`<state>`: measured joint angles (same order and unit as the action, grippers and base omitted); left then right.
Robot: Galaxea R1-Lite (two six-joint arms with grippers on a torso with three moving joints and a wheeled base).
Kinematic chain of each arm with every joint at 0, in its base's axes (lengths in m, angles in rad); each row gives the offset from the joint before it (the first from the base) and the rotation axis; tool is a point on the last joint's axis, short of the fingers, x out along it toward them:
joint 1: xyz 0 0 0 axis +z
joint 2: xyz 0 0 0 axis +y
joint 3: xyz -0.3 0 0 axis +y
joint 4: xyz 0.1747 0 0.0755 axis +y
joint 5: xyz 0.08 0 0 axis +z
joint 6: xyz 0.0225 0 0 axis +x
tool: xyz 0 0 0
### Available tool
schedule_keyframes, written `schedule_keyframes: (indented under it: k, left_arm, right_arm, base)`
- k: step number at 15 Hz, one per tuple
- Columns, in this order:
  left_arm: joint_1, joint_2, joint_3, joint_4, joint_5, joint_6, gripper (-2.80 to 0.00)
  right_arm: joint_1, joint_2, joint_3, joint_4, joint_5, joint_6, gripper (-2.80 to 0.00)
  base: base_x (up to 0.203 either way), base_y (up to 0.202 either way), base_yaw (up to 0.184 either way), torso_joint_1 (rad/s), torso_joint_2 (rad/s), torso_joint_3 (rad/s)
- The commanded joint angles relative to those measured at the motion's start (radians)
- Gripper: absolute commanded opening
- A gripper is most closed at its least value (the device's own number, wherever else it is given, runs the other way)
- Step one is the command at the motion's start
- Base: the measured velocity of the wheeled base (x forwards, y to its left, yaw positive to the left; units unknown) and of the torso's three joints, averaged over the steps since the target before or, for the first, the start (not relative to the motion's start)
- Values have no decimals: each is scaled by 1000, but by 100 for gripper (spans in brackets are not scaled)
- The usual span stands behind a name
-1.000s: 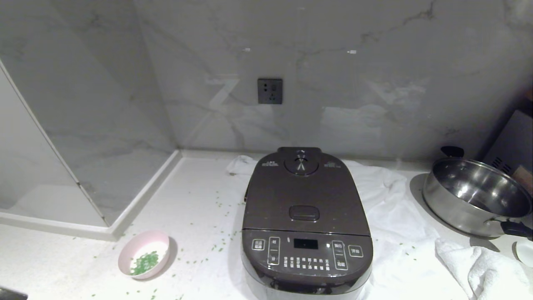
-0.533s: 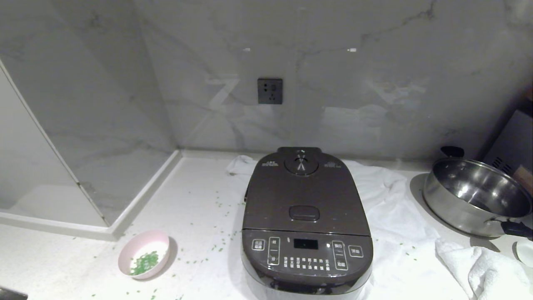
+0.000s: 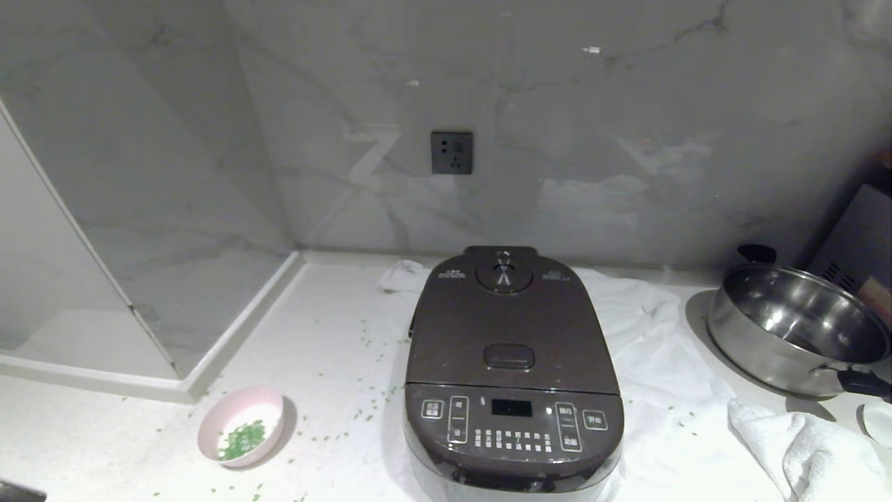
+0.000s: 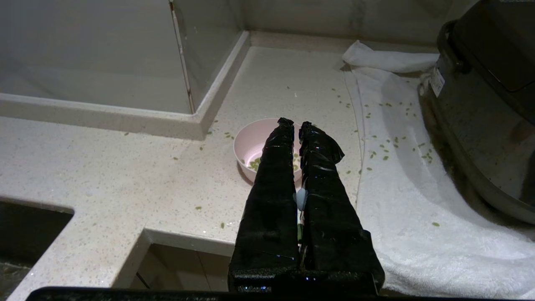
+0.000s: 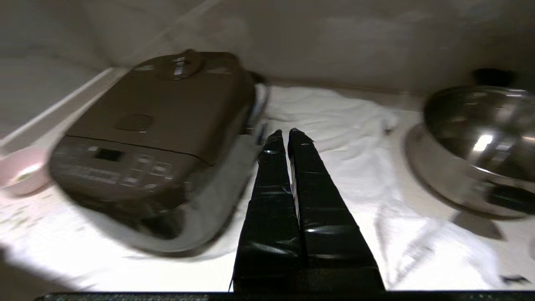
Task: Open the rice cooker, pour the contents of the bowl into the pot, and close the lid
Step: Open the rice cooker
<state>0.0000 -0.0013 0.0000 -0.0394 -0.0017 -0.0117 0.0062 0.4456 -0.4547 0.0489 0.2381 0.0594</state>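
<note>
The dark brown rice cooker [image 3: 512,376] stands on a white towel [image 3: 655,362] in the middle of the counter, its lid [image 3: 509,321] down, so the pot is hidden. To its left sits the pink bowl [image 3: 240,425] with green contents [image 3: 242,439]. Neither arm shows in the head view. The left gripper [image 4: 296,124] is shut and empty, held above and short of the bowl [image 4: 250,144]. In the right wrist view the right gripper [image 5: 284,133] is shut and empty, above the towel beside the cooker [image 5: 154,125].
A shiny steel pan [image 3: 798,328] with a black handle stands at the right, a crumpled white cloth [image 3: 808,446] in front of it. Green bits are strewn over the counter [image 3: 327,362]. A wall socket [image 3: 451,152] sits behind, a glass partition [image 3: 125,209] at the left.
Nothing on the counter has moved in the head view.
</note>
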Motion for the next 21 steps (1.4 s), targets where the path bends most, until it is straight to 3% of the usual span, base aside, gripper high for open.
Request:
schedule_keyframes:
  k: [1, 4, 6, 8, 10, 12, 15, 21]
  left_arm:
    - [1, 0, 14, -1, 0, -1, -280]
    - [1, 0, 14, 1, 0, -1, -280]
    - [0, 0, 14, 1, 0, -1, -280]
    - [0, 0, 14, 1, 0, -1, -280]
    - [0, 0, 14, 1, 0, -1, -280]
    - [0, 0, 14, 1, 0, -1, -280]
    - [2, 0, 14, 1, 0, -1, -280]
    - [1, 0, 14, 1, 0, -1, -280]
  right_arm:
    - [12, 335, -128, 0, 108, 32, -280]
    - [79, 654, -284, -4, 178, 98, -280]
    - [144, 827, -398, -8, 179, 123, -280]
    - [289, 939, -499, -5, 84, 137, -280]
    - [444, 1029, -556, -3, -125, 142, -280]
    - [569, 1089, -588, 2, -250, 144, -280]
    - [675, 1172, -598, 45, -400, 146, -280]
    - [795, 1222, -606, 53, -421, 200, -280]
  base:
    - [0, 0, 0, 0, 0, 0]
    - [0, 0, 0, 0, 0, 0]
    - [0, 0, 0, 0, 0, 0]
    - [0, 0, 0, 0, 0, 0]
    - [0, 0, 0, 0, 0, 0]
    - [0, 0, 0, 0, 0, 0]
    - [0, 0, 0, 0, 0, 0]
    - [0, 0, 0, 0, 0, 0]
